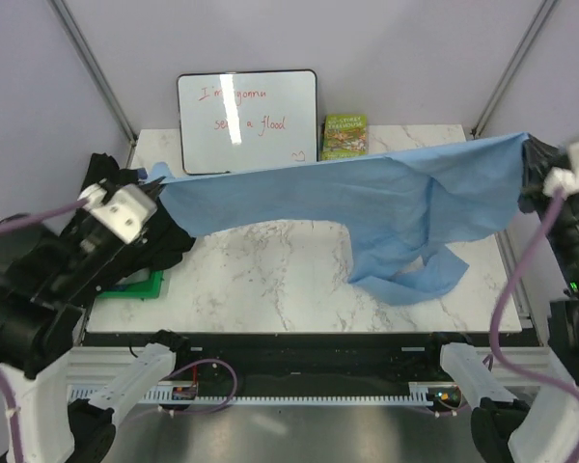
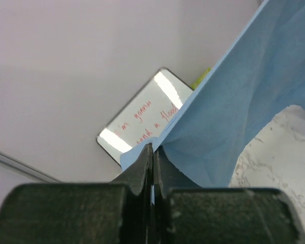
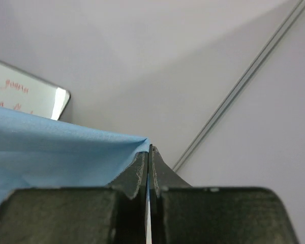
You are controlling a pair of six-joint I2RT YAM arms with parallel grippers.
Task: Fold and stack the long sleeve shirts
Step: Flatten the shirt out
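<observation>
Black shirt (image 1: 171, 239) sat at the left edge of the table (image 1: 270, 280), mostly hidden by the left arm; only a dark bunched mass showed. A green item (image 1: 143, 285) under that arm was cut off (could not identify it). Red writing on the whiteboard (image 1: 246, 121) was partly lost in glare.

Count: two shirts, two grippers, one whiteboard, one book (image 1: 344, 136).

Light blue shirt (image 1: 396, 207) hung stretched above the table, its right part drooping onto the marble at near right. Left gripper (image 2: 152, 150) was fully closed, pinching the shirt's left corner. Right gripper (image 3: 149, 152) was likewise clamped on the far-right corner.
</observation>
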